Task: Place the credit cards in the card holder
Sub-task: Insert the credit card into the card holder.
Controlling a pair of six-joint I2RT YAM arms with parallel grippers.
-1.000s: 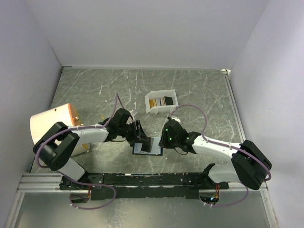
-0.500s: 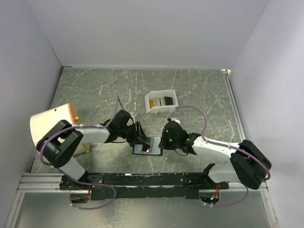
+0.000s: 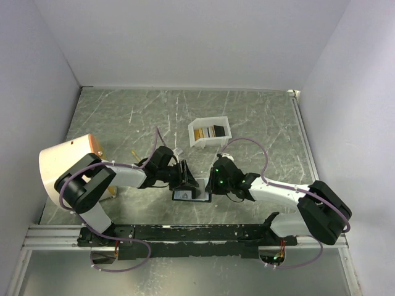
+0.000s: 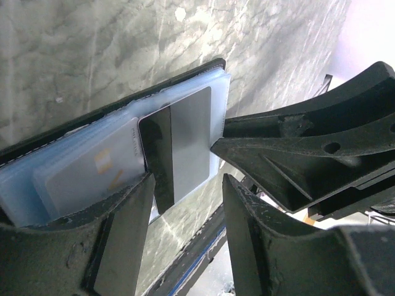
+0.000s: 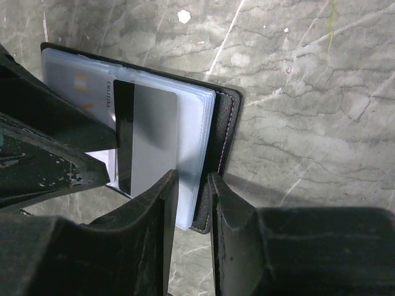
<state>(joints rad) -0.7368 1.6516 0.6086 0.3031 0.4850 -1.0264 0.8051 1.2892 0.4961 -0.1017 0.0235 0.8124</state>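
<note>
Seating of one card in its pocket is, I judge, the step in hand.

Top camera: the card holder (image 3: 188, 195) lies open on the tabletop (image 3: 123, 117), at 6 o'clock from the white box (image 3: 210, 143) where more credit cards (image 3: 210, 131) wait. The left claw (image 3: 186, 179) is at its 10 o'clock side, the right claw (image 3: 210, 185) at its 3 o'clock side. To do this well I would let one side fix the holder and the other side only push, so that the holder does not slide.

Left wrist camera: a grey card (image 4: 185, 148) with a black stripe lies on the pale blue pockets, its long side pointing to 12 o'clock. I would push it only along this line, flat and slowly. A crooked push may bend it or jam it. Whether its far end is already under a pocket lip, I cannot tell. Its near end lies between my left fingers (image 4: 123, 240), which stand apart, roughly half way. The finger at 9 o'clock is just beside the stripe, maybe touching. The finger at 3 o'clock is apart from the card. So this claw clamps nothing.

Right wrist camera: the right fingers (image 5: 148, 240) are close together, and the holder's edge at 3 o'clock, black cover with pale sleeves, sits between them. I read this as a clamp on the holder, which is what the push needs.
</note>
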